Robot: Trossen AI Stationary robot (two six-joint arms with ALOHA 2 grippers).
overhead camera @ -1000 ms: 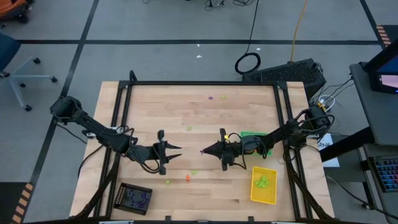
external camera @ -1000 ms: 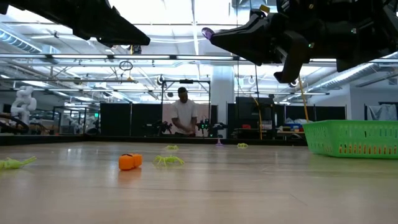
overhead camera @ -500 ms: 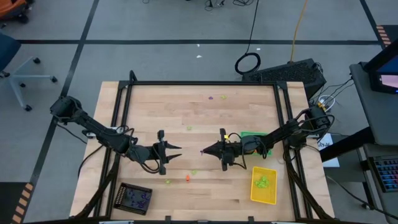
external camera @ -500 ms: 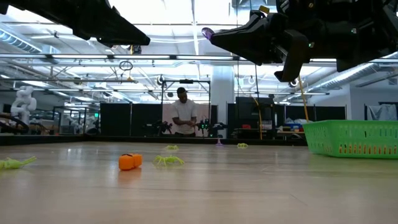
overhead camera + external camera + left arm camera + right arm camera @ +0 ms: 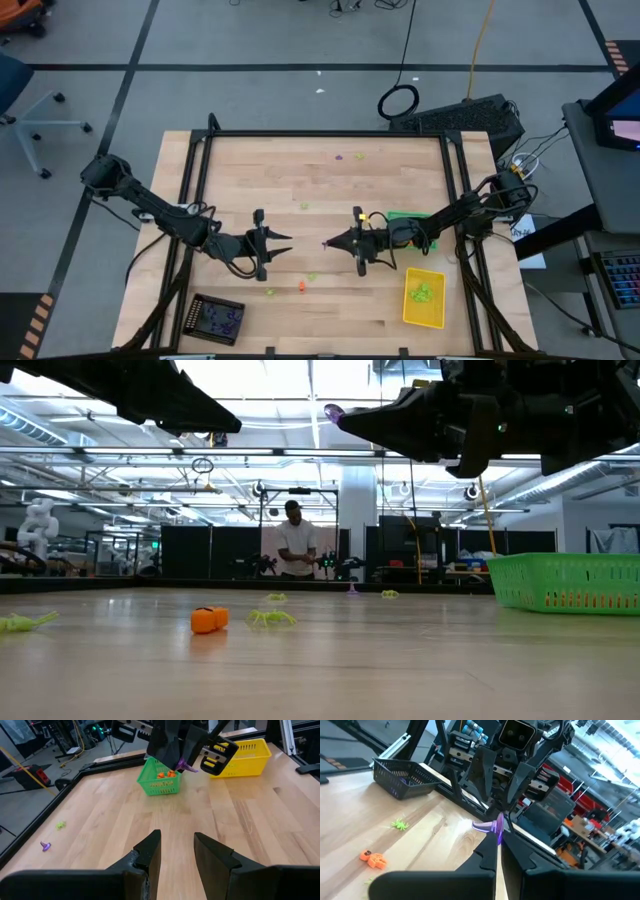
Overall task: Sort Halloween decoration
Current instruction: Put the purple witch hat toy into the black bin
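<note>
the right gripper (image 5: 328, 243) hangs above the middle of the table (image 5: 390, 175), its fingers pinched tight on a purple trinket (image 5: 493, 826). the left gripper (image 5: 288, 243) faces it from just beside, fingers partly apart and empty. an orange trinket (image 5: 209, 619) and a lime green spider (image 5: 270, 617) lie on the wood below.

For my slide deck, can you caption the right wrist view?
Right gripper pinching a purple trinket above the table, open left gripper facing it.
</note>
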